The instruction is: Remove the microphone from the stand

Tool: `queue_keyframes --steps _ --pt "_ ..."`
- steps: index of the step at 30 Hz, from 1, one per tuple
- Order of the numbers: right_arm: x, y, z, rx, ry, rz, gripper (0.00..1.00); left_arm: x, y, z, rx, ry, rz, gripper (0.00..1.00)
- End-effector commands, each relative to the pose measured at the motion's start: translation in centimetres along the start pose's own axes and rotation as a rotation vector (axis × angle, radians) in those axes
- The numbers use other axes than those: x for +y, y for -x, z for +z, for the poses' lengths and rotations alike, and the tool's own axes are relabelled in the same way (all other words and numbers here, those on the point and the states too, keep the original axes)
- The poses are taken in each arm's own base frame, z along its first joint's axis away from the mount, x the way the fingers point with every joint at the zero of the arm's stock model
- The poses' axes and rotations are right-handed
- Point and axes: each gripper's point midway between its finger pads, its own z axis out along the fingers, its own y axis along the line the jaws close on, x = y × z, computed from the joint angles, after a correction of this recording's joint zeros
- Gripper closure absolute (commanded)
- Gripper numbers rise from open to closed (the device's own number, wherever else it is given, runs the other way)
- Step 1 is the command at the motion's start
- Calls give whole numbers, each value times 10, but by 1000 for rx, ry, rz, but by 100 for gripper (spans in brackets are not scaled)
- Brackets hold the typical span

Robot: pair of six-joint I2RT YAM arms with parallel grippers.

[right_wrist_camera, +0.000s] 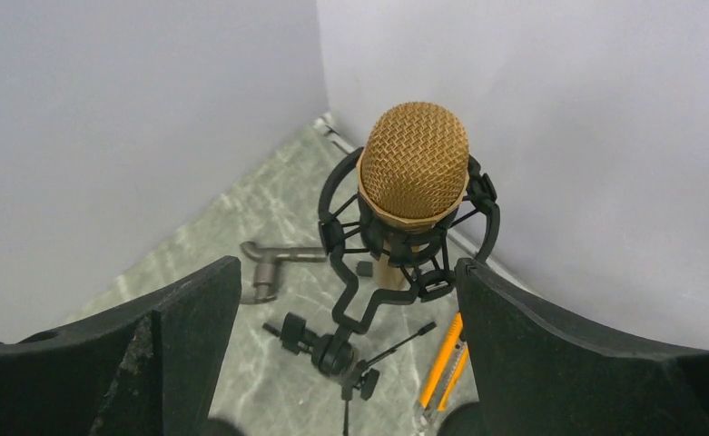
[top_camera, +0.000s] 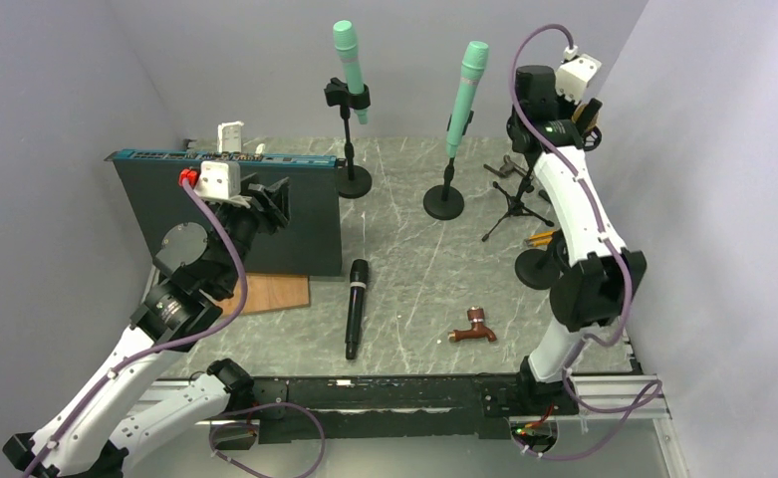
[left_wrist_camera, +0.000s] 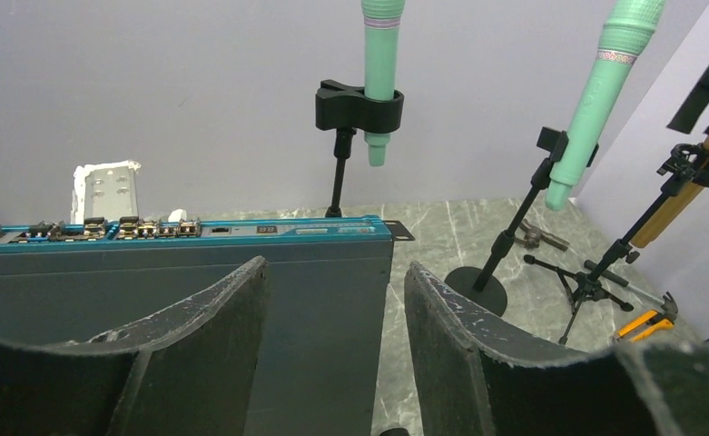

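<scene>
A gold-mesh microphone (right_wrist_camera: 414,159) sits upright in a black shock mount (right_wrist_camera: 346,272) on a small tripod stand (right_wrist_camera: 332,350) in the back right corner. My right gripper (right_wrist_camera: 348,265) is open beside it, with one finger on each side and not touching; from the top it shows at the back right (top_camera: 576,118). Two green microphones (top_camera: 349,65) (top_camera: 466,95) stand clipped in round-base stands at the back. My left gripper (left_wrist_camera: 334,266) is open and empty over the dark rack unit (left_wrist_camera: 196,272), facing the left green microphone (left_wrist_camera: 382,73).
A black microphone (top_camera: 355,307) lies loose mid-table. A brown tap fitting (top_camera: 474,327) lies front right. An orange utility knife (right_wrist_camera: 443,368) and a metal hammer (right_wrist_camera: 264,268) lie by the tripod. A wooden board (top_camera: 275,295) lies by the rack unit. Walls close in on the corner.
</scene>
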Motion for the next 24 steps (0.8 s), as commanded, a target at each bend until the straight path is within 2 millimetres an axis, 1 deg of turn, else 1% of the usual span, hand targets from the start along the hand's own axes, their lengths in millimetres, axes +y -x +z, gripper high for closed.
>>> queue_keyframes --steps 1,3,6,8,11,15,19,22,24 --pt "-24 0 12 -7 -187 -16 11 -2 8 0 -36 -10 -10 39" --pt "-25 2 14 -21 -212 -21 11 0 8 0 -36 6 -5 38" --pt "-29 3 17 -38 -240 -24 12 -2 11 -2 -44 -8 -7 39" --pt "-33 4 21 -45 -252 -27 13 -1 9 -1 -42 -1 -4 38" --pt "-39 8 28 -62 -276 -17 16 -3 10 -2 -43 -7 -1 38" --pt "-35 10 38 -75 -258 -25 20 -2 9 -1 -43 0 1 38" --pt "-36 10 46 -74 -273 -29 24 -4 11 -3 -49 -11 -1 39" --pt "-34 6 51 -60 -268 -38 29 -2 9 -2 -43 4 4 38" --pt "-35 4 53 -56 -272 -39 37 -4 10 -3 -47 -7 4 39"
